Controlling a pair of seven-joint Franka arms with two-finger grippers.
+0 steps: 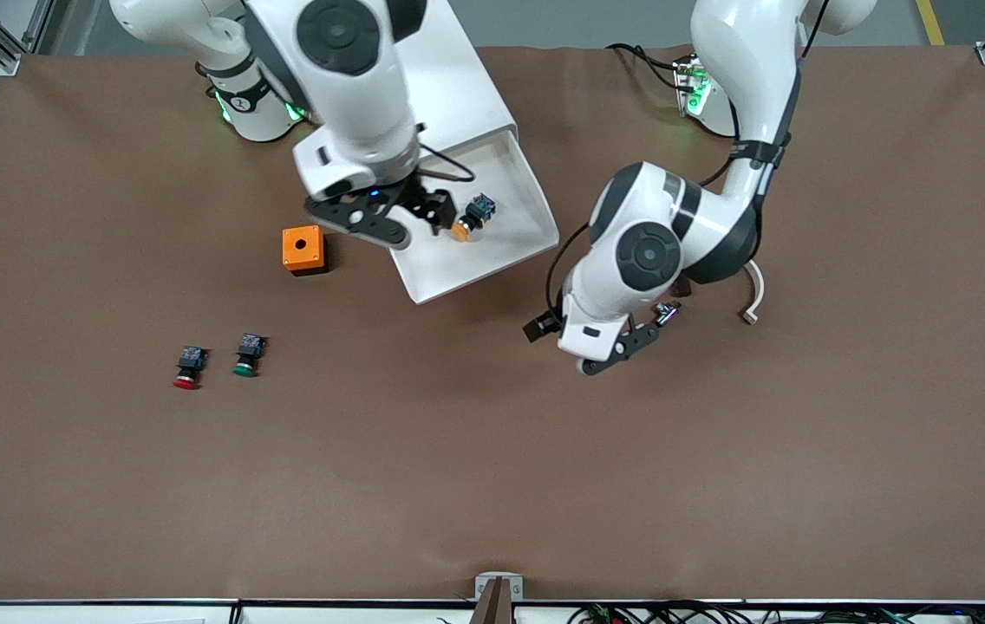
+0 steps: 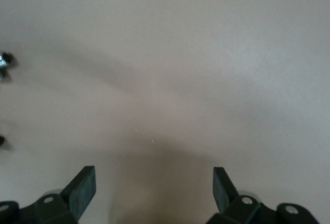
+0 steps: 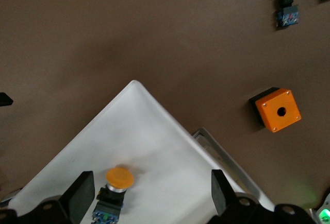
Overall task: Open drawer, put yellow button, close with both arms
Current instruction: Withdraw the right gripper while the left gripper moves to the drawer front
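Note:
The white drawer point(image 1: 538, 211) stands pulled open from its white cabinet point(image 1: 462, 95). The yellow button point(image 1: 471, 217) lies on its side inside the drawer, cap toward the front camera. My right gripper point(image 1: 419, 221) hangs open high above the drawer. In the right wrist view the button point(image 3: 116, 185) lies on the drawer floor point(image 3: 139, 131) well below my fingers, free of my right gripper point(image 3: 152, 188). My left gripper point(image 1: 609, 351) is open and empty over bare table, nearer the front camera than the drawer. The left wrist view shows my left gripper point(image 2: 154, 183) over brown cloth, with small dark parts at the left edge.
An orange box with a round hole point(image 1: 303, 250) sits beside the drawer, toward the right arm's end; it also shows in the right wrist view point(image 3: 278, 110). A green-capped button point(image 1: 246, 355) and a red-capped button point(image 1: 189, 367) lie nearer the front camera. A small metal part point(image 1: 666, 312) and a white curved piece point(image 1: 753, 299) lie by the left arm.

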